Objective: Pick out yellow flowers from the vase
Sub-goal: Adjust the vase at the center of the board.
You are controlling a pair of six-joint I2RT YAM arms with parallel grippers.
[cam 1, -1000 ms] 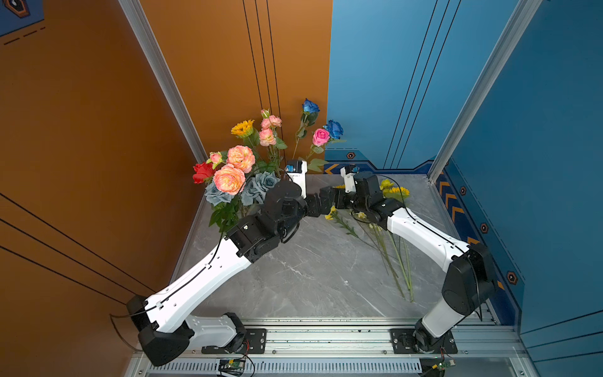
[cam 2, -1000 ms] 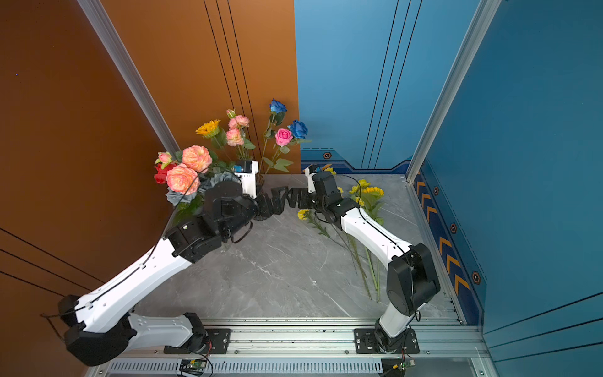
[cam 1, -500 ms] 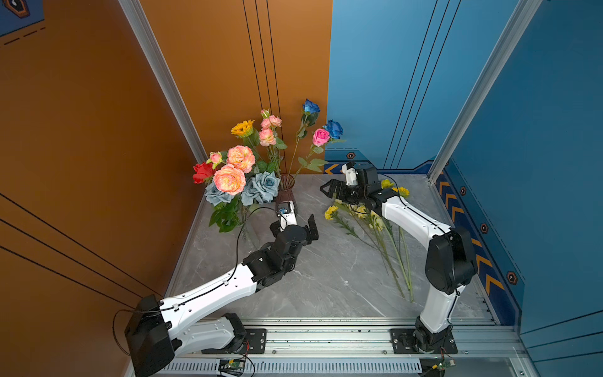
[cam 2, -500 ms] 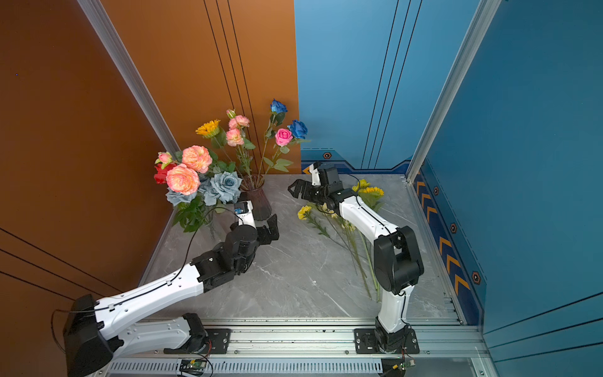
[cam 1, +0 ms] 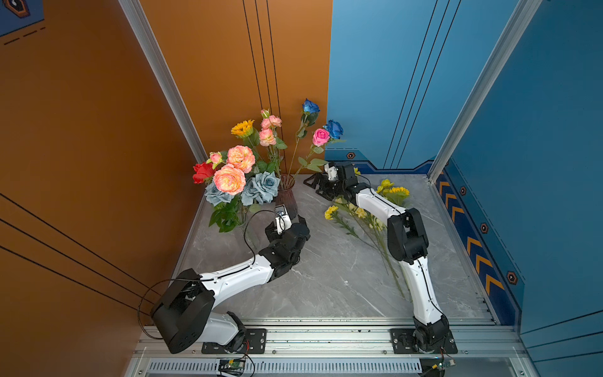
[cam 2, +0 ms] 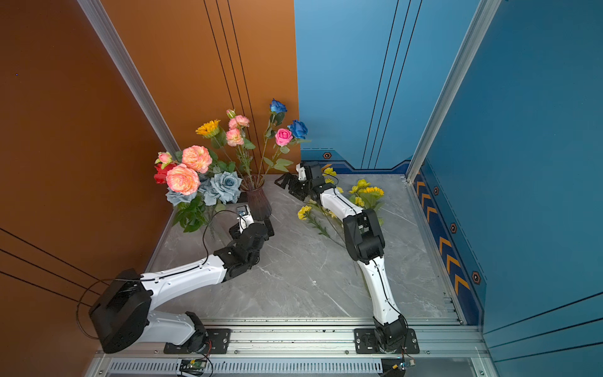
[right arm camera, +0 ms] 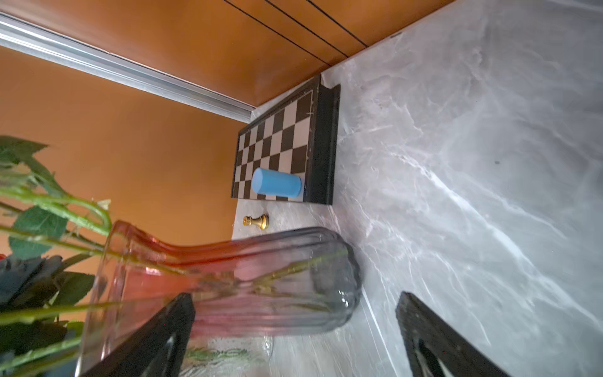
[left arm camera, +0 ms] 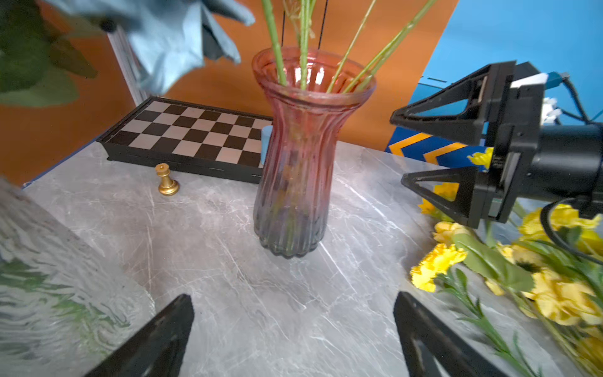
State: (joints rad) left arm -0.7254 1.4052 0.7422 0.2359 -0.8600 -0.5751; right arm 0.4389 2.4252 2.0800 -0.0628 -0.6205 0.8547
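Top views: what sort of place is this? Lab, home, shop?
Most likely a robot test booth, not a home. The left arm and right arm are mounted on an aluminium rail along a marble-look tabletop, walled by orange panels and blue panels. The flower vase and chessboard look like staged props.

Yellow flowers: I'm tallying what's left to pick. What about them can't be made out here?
- Sunflower in the vase: the left wrist view's edge cuts off all blooms, so its stem cannot be singled out.
- Laid-out yellow flowers: in both top views the right arm covers part of the pile; no sure count.
- Same pile, left wrist view: blurred and cut by the edge.
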